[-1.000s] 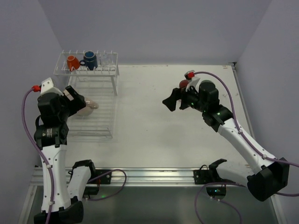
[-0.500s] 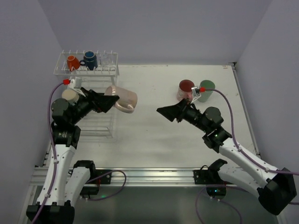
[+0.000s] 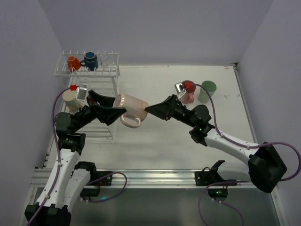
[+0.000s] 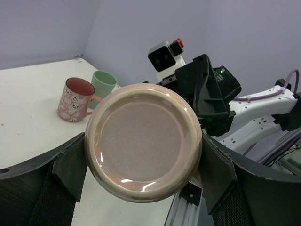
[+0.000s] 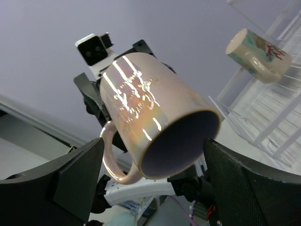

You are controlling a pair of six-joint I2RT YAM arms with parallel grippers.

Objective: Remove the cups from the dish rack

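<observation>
Step in hand looks like a mid-air handover. The left claw [image 3: 114,107] is clamped on the base end of the pale mug [image 3: 130,108], which is held above the counter [image 3: 160,146] at frame centre. The mug lies sideways, handle down, mouth toward the right. In the left wrist view the mug's flat bottom fills the gap, with a finger against each side.

The right claw [image 3: 151,111] is just beside the mug's mouth, jaws apart. In the right wrist view its fingers flank the purple-lined opening, and no contact is visible.

The pink mug [image 3: 189,95] and green mug [image 3: 207,91] stand near each other on the counter at upper right, the pink one partly hidden by the right wrist camera. On the dish rack [image 3: 113,70] at upper left, the cream mug [image 3: 70,97] lies on the lower tray. The orange mug [image 3: 73,62] and dark blue mug [image 3: 90,60] sit on the upper shelf. So two are unloaded, one is in transit and three remain.

Next move, as a judgement: the right claw needs to close on the mug's wall or rim and grip firmly before the left lets go, since the glaze looks slick. The mug then needs turning upright and setting down by the other two.
</observation>
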